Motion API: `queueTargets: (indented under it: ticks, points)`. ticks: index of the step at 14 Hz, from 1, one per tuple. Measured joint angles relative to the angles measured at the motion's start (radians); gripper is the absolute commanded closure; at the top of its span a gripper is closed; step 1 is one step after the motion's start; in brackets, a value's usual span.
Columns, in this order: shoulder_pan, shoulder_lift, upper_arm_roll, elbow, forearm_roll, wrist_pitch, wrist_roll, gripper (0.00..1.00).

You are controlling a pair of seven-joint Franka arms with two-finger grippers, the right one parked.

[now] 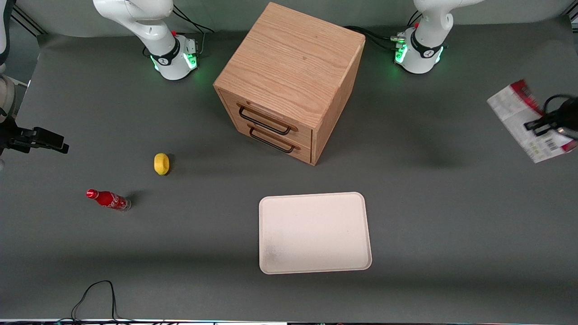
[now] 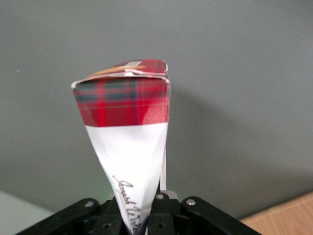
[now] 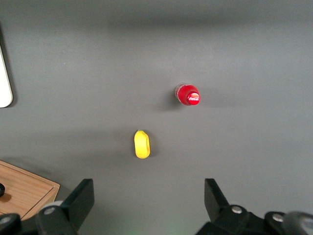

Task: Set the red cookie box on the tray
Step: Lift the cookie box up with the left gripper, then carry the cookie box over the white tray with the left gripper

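The left arm's gripper [image 1: 542, 123] is up in the air at the working arm's end of the table, clamped on the red cookie box [image 1: 526, 118]. The box hangs clear of the table, tilted, its pale printed face with the barcode turned to the front camera and a dark red strip along one edge. In the wrist view the box [image 2: 128, 147] rises straight out from between the fingers, red tartan band at its free end, white panel with script lettering nearer the gripper [image 2: 142, 223]; its closing flap looks slightly lifted, though that is hard to judge.

The tray [image 1: 314, 233] lies flat on the grey table, well apart from the box, at about eight o'clock from it in the front view. A grey smudge marks one of its corners nearest the front camera. From the tray, a wooden drawer cabinet [image 1: 289, 81] stands at twelve o'clock, a yellow lemon [image 1: 161, 163] at ten, and a small red bottle [image 1: 108, 199] near nine.
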Motion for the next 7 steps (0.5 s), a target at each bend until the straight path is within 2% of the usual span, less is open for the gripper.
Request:
queueTargets:
  ticks: [3, 7]
  points:
    - [-0.023, 0.029, -0.016, 0.178, -0.001, -0.139, 0.003, 1.0]
    - [-0.056, 0.087, -0.084, 0.248, -0.039, -0.143, -0.03, 1.0]
